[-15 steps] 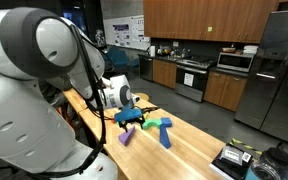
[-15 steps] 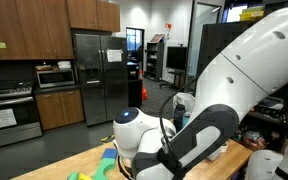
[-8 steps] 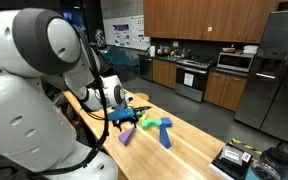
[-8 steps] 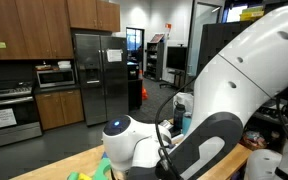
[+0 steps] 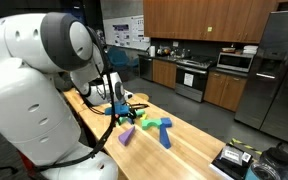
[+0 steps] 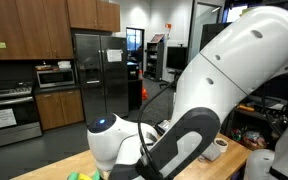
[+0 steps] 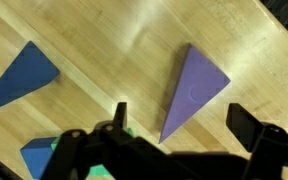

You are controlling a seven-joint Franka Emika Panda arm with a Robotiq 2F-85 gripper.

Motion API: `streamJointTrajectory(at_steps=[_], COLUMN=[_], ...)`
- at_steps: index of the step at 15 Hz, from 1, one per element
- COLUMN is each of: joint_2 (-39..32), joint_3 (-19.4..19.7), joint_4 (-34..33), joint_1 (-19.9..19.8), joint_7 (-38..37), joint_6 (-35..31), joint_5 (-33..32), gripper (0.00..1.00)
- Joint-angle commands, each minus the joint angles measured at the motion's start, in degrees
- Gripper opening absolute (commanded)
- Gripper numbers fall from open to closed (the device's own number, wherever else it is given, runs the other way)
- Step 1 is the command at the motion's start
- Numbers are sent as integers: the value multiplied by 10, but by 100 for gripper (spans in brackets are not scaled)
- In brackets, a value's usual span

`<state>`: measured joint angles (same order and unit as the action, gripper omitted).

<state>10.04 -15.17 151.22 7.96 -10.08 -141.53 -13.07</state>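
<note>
purple triangular block [image 7: 196, 88] on wooden table [image 7: 114, 40], seen between spread fingers [image 7: 246, 124], blue wedge [image 7: 24, 76] upper left

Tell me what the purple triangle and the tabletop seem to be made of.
Purple triangle: possibly foam or painted wood; flat, matte, uniform colour, no grain showing. Tabletop: wood, likely butcher block; plank seams and grain show, and a soft sheen suggests a sealed finish.

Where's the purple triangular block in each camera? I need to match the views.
In an exterior view: the purple triangular block lies flat at the table's near end, below the gripper, beside the green block.
In an exterior view: not in it; the arm hides that spot.
Wrist view: right of centre, between the open fingers.
Shared landmark: the wooden table.
</note>
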Motion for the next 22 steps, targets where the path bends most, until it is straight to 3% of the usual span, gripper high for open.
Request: streamJointTrajectory(at_steps=[1, 8, 22], joint_2=[-46, -118, -184], joint_3=[13, 35, 66], joint_4=[-47, -94, -121], joint_1=[0, 4, 19], joint_7=[-41, -105, -165], joint_6=[-3, -36, -48], joint_5=[29, 82, 71], gripper=[100, 100, 100])
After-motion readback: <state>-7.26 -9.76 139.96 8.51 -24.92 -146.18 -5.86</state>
